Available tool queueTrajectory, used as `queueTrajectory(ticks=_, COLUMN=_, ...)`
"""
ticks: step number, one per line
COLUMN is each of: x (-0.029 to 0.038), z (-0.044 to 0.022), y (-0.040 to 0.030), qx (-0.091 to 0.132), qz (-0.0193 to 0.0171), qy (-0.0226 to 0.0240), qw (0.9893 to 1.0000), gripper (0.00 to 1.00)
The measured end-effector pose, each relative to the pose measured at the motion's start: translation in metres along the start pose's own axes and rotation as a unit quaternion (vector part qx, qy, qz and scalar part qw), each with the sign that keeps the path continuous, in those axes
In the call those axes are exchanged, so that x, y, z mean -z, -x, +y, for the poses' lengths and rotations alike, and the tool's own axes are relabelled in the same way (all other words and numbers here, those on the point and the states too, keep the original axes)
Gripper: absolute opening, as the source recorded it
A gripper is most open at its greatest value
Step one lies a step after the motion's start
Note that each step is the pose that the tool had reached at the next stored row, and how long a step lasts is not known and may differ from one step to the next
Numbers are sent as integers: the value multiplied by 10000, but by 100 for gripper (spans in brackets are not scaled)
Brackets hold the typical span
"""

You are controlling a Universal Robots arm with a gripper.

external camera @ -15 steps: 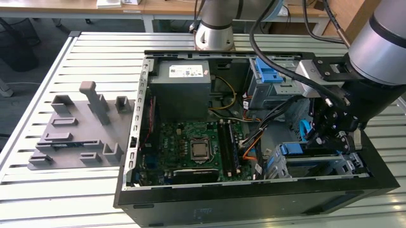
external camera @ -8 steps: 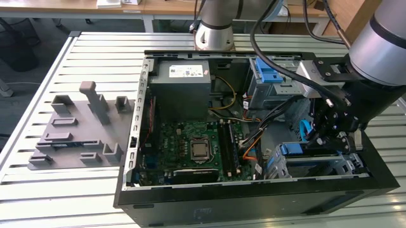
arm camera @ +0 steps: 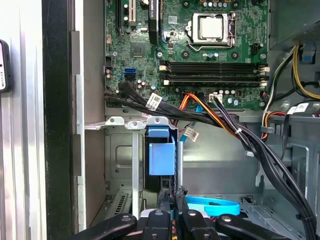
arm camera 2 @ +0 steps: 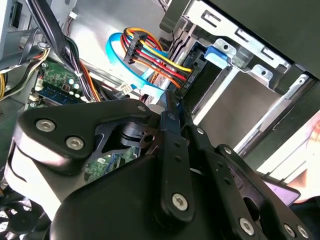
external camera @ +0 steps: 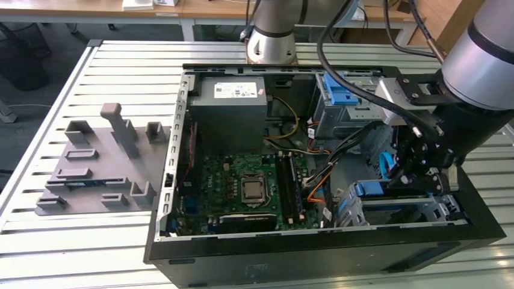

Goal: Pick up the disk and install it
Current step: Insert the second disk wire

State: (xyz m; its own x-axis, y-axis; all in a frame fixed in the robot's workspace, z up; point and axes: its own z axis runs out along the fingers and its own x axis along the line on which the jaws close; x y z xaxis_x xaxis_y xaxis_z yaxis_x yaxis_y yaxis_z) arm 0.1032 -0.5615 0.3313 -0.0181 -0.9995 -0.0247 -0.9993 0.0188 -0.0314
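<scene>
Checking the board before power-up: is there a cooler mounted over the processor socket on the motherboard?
No. In the first wrist view the processor socket on the motherboard lies bare, its metal plate exposed with no cooler over it.

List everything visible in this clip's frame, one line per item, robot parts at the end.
computer case: one, black, open on the slatted table, towards the exterior view's right.
motherboard: one, green, flat inside the case.
power supply: one, grey, at the far end of the case.
drive bay: one, grey metal, in the case's near corner at the exterior view's right.
disk: one, blue bracket showing, sitting in the drive bay.
cables: a bundle, orange, red, yellow, black and a blue flat one, beside the bay.
fixture block: one, grey, on the table at the exterior view's left.
table: one, silver, slatted.
arm: one, grey and black, above the drive bay.
hand: one, black, just above the disk.
</scene>
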Motion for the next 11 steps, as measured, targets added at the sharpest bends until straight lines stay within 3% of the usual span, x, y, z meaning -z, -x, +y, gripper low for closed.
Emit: queueTrajectory(ticks=11, x=-36, z=0, y=-2, qx=0, qz=0, qy=1, qw=10000, gripper=16)
